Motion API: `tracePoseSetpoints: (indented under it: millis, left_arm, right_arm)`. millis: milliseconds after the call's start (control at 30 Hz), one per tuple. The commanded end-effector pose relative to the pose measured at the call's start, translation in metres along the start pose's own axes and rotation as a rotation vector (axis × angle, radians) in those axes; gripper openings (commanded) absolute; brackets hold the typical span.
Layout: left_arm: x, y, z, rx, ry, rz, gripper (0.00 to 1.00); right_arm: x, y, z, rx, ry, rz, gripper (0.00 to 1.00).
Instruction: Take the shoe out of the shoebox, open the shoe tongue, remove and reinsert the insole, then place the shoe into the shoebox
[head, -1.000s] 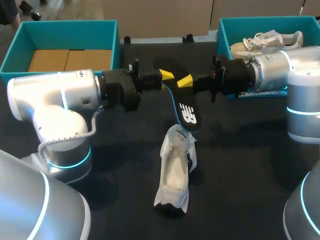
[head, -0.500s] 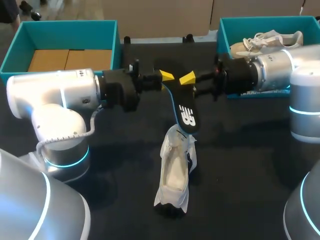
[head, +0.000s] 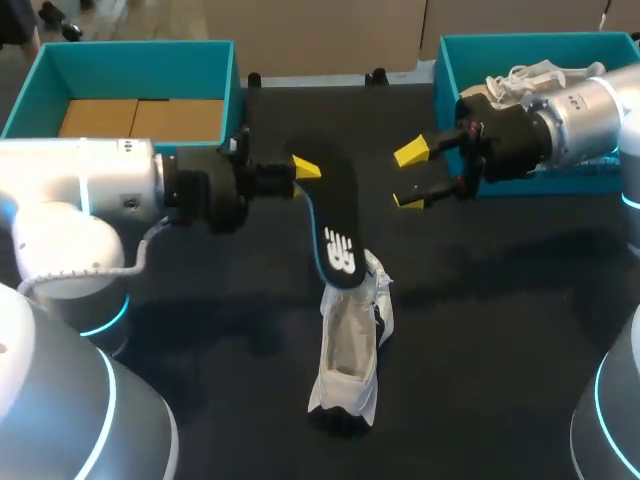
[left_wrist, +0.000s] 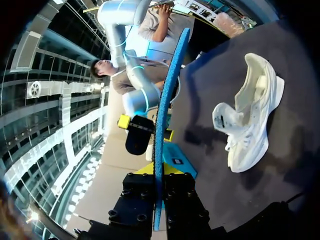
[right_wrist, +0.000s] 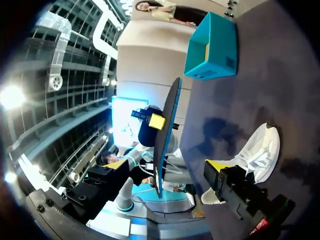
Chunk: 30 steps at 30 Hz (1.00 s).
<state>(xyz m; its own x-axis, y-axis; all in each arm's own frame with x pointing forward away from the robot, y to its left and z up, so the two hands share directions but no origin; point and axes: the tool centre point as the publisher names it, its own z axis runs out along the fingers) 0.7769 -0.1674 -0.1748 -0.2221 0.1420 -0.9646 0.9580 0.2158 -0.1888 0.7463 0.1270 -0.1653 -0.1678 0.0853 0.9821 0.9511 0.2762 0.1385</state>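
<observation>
In the head view, the left gripper (head: 300, 172) is clamping one end of the black insole (head: 335, 215) at mid-frame, its free end hanging just over the white shoe (head: 350, 345) at lower centre, while the right gripper (head: 410, 178) is hovering wide apart at upper right. In the left wrist view, the insole is running edge-on out of that clamp. In the right wrist view, the right gripper is touching nothing; reinsertion seems in hand, and next the free end needs steering into the shoe's opening.
</observation>
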Motion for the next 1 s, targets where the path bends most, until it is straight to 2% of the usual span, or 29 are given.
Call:
tracePoseSetpoints:
  millis: [33, 100, 133, 200, 300, 333, 400, 467, 500, 867, 933, 1000]
  left_arm:
    - [0.006, -0.016, -0.028, 0.013, 0.030, -0.013, 0.00]
    - [0.010, -0.022, -0.030, 0.021, 0.050, -0.026, 0.00]
    - [0.012, -0.027, -0.032, 0.028, 0.066, -0.043, 0.00]
    - [0.014, -0.033, -0.033, 0.030, 0.088, -0.050, 0.00]
    - [0.016, -0.041, -0.036, 0.039, 0.113, -0.083, 0.00]
    - [0.017, -0.045, -0.037, 0.039, 0.123, -0.095, 0.00]
    - [0.018, -0.050, -0.039, 0.058, 0.126, -0.134, 0.00]
    - [0.020, -0.057, -0.042, 0.068, 0.157, -0.158, 0.00]
    - [0.019, -0.058, -0.044, 0.040, 0.174, -0.134, 0.00]
    - [0.019, -0.058, -0.044, 0.040, 0.174, -0.134, 0.00]
    - [0.021, -0.062, -0.042, 0.032, 0.183, -0.159, 0.00]
    - [0.022, -0.068, -0.042, 0.059, 0.189, -0.209, 0.00]
  right_arm:
    - [-0.001, 0.002, 0.002, 0.003, 0.000, 0.001, 1.00]
    - [-0.001, 0.002, 0.002, 0.003, 0.000, 0.001, 1.00]
    - [-0.001, 0.002, 0.001, 0.049, -0.050, -0.070, 1.00]
    - [-0.001, 0.000, -0.002, 0.075, -0.086, -0.165, 1.00]
    - [-0.009, -0.011, -0.011, 0.063, -0.149, -0.297, 1.00]
    - [-0.016, -0.017, -0.014, 0.064, -0.185, -0.300, 1.00]
    - [-0.021, -0.025, -0.017, 0.071, -0.173, -0.363, 1.00]
    - [-0.024, -0.030, -0.018, 0.070, -0.178, -0.348, 1.00]
    - [-0.024, -0.030, -0.018, 0.070, -0.178, -0.348, 1.00]
    - [-0.024, -0.030, -0.018, 0.070, -0.178, -0.348, 1.00]
    - [-0.019, -0.027, -0.021, 0.174, -0.289, -0.379, 1.00]
    - [-0.015, -0.031, -0.023, 0.227, -0.353, -0.432, 1.00]
